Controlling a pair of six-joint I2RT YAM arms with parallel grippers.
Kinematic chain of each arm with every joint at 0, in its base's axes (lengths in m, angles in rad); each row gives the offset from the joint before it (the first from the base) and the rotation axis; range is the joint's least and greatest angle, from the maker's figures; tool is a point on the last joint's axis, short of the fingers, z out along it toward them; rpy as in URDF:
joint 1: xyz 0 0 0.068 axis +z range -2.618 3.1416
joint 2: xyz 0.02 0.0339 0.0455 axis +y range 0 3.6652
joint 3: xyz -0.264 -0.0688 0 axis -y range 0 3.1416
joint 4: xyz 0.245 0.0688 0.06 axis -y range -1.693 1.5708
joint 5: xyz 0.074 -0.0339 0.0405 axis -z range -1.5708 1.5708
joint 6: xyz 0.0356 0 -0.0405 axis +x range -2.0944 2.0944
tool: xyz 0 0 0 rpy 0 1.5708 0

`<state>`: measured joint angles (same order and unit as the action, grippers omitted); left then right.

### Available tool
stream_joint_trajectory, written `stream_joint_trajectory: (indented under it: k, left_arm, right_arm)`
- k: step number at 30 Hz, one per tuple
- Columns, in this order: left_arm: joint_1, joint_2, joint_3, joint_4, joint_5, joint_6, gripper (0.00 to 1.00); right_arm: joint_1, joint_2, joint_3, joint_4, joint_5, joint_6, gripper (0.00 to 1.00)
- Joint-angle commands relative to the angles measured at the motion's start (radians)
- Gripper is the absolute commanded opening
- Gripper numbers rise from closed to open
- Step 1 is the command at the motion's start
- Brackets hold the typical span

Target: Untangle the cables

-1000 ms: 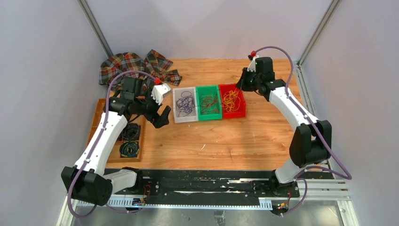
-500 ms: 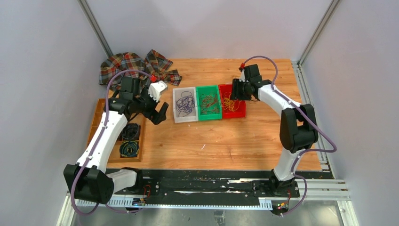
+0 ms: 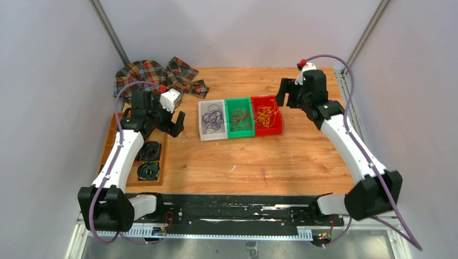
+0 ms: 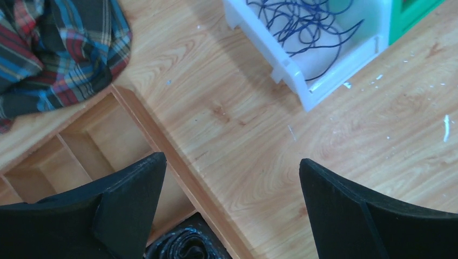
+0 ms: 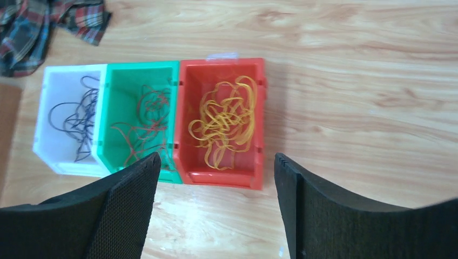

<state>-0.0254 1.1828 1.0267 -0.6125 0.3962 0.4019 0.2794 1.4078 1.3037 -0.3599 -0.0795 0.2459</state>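
The cables lie sorted in three small bins side by side. Purple strands (image 3: 211, 118) fill the white bin (image 3: 213, 135), red-brown strands (image 3: 239, 117) the green bin (image 3: 240, 133), and yellow-orange strands (image 3: 265, 113) the red bin (image 3: 268, 130). My right gripper (image 3: 287, 93) hangs open and empty just right of the red bin. Its wrist view looks down on all three bins, with the yellow-orange strands (image 5: 224, 121) beyond the gripper (image 5: 217, 156). My left gripper (image 3: 174, 123) is open and empty over the tray's edge, left of the white bin (image 4: 324, 75). Bare wood shows between the left gripper's (image 4: 232, 159) jaws.
A plaid cloth (image 3: 156, 75) is bunched at the back left corner. A wooden tray (image 3: 116, 140) along the left edge holds dark coiled cords (image 3: 148, 170). Its rim (image 4: 162, 135) runs under my left gripper. Grey walls close in the table on three sides.
My right gripper dipped over the red bin, opened, then pulled back up and to the right. The left gripper drifted slightly left and back, staying open.
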Motion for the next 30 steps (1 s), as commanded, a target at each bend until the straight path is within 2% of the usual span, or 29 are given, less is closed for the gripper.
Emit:
stream_joint_trajectory:
  k: [1, 5, 7, 9, 11, 15, 18, 22, 23, 24, 26, 30]
  left_arm:
    - [0.043, -0.007, -0.131, 0.238, -0.031, -0.081, 0.98]
    - [0.093, -0.012, -0.316, 0.545, -0.059, -0.186, 0.98]
    - [0.105, -0.010, -0.416, 0.710, -0.073, -0.234, 0.98]
    - [0.106, -0.001, -0.501, 0.859, -0.077, -0.260, 0.98]
    - [0.106, 0.011, -0.574, 1.013, -0.088, -0.272, 0.98]
    - [0.106, 0.063, -0.694, 1.298, -0.120, -0.318, 0.98]
    - [0.105, 0.079, -0.735, 1.384, -0.125, -0.349, 0.98]
    - [0.091, 0.215, -0.962, 1.994, -0.126, -0.366, 0.98]
    - [0.081, 0.240, -0.989, 2.078, -0.141, -0.367, 0.98]
    - [0.078, 0.235, -0.996, 2.078, -0.150, -0.365, 0.98]
    - [0.075, 0.178, -0.969, 1.937, -0.157, -0.351, 0.98]
    - [0.068, 0.199, -0.869, 1.786, -0.205, -0.370, 0.98]
  right_arm:
    - [-0.004, -0.166, -0.179, 0.015, 0.295, -0.002, 0.77]
    - [-0.009, -0.329, -0.406, 0.100, 0.693, 0.042, 0.79]
    - [-0.009, -0.408, -0.545, 0.230, 0.862, 0.013, 0.80]
    - [-0.023, -0.472, -0.684, 0.375, 0.959, -0.038, 0.80]
    - [-0.053, -0.496, -0.761, 0.452, 0.999, -0.048, 0.81]
    - [-0.151, -0.454, -0.806, 0.443, 0.954, 0.049, 0.82]
    - [-0.189, -0.401, -0.859, 0.528, 0.921, 0.047, 0.83]
    - [-0.194, -0.319, -0.953, 0.766, 0.895, -0.011, 0.83]
    - [-0.196, -0.302, -0.976, 0.824, 0.880, -0.022, 0.83]
    - [-0.196, -0.287, -1.000, 0.879, 0.867, -0.026, 0.82]
    - [-0.198, -0.247, -1.031, 0.954, 0.833, -0.034, 0.79]
    - [-0.199, -0.171, -0.969, 0.963, 0.698, -0.147, 0.73]
